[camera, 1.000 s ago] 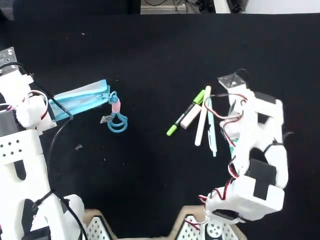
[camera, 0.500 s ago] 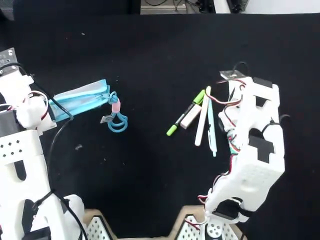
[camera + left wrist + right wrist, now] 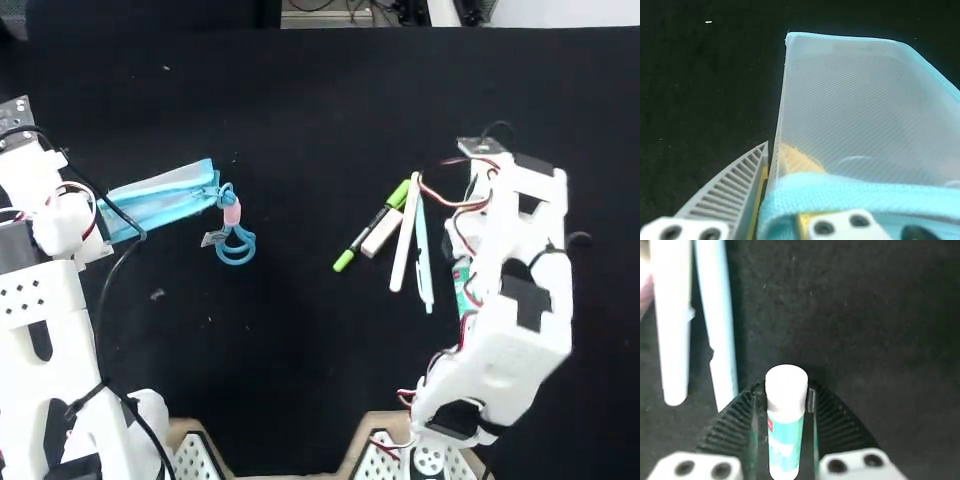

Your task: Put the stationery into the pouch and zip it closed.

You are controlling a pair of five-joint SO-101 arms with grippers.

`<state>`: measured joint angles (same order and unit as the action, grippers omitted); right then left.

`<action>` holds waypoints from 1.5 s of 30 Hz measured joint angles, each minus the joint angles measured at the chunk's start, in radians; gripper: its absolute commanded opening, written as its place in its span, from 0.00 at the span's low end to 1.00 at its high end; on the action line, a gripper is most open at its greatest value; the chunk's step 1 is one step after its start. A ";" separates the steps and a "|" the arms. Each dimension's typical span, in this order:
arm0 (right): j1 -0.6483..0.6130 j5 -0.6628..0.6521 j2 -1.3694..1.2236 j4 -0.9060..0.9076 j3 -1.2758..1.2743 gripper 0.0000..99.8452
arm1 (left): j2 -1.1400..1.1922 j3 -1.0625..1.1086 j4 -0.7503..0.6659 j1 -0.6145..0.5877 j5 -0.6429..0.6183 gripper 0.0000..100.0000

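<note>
The right gripper (image 3: 785, 392) is clasping a slim tube with a white cap and a teal-and-white body (image 3: 784, 440). Its ribbed black jaws are pressing on the cap's two sides, and the cap's end is sticking out past the fingertips. The left gripper (image 3: 771, 167) is pinching one end of a pale blue, see-through mesh pouch with turquoise zip edging (image 3: 855, 110). Its jaws are nearly closed on the fabric, with one ribbed grey finger (image 3: 737, 192) lying outside the mesh. Close beside the held tube, the right wrist view is showing a long white pen (image 3: 671, 325) and a pale blue pen (image 3: 717, 325) lying side by side. The high view is adding what the wrist cameras are missing. A green highlighter with a black middle (image 3: 372, 228) and a short pale block (image 3: 381, 234) are lying against the white pen on the side away from the arm. The pouch is stretching out flat from the left arm at the table's left edge, well apart from the stationery. A blue ring zip pull with a pink bead (image 3: 236, 242) is trailing from the pouch's far end. Whether the tube is resting on the table or hanging just above it cannot be told. Everything is sitting on a black cloth-covered table (image 3: 300, 100). Along the high view's top edge, a strip of pale floor with dark cables (image 3: 330, 12) is showing.
</note>
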<state>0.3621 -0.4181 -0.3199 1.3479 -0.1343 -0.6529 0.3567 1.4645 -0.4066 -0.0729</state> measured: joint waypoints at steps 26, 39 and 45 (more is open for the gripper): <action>-0.644 0.402 1.539 -0.094 -0.334 0.01 | -0.003 0.000 0.000 0.000 0.000 0.03; -0.962 0.411 1.952 -0.752 -0.914 0.01 | -0.006 -0.023 0.029 0.239 -0.095 0.03; -0.979 0.413 1.998 -0.852 -0.957 0.01 | -0.012 -0.049 0.041 0.281 -0.109 0.03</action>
<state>-0.6168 -0.0054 1.6778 0.4964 -1.0917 -0.6651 0.3076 1.5060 -0.1258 -0.1818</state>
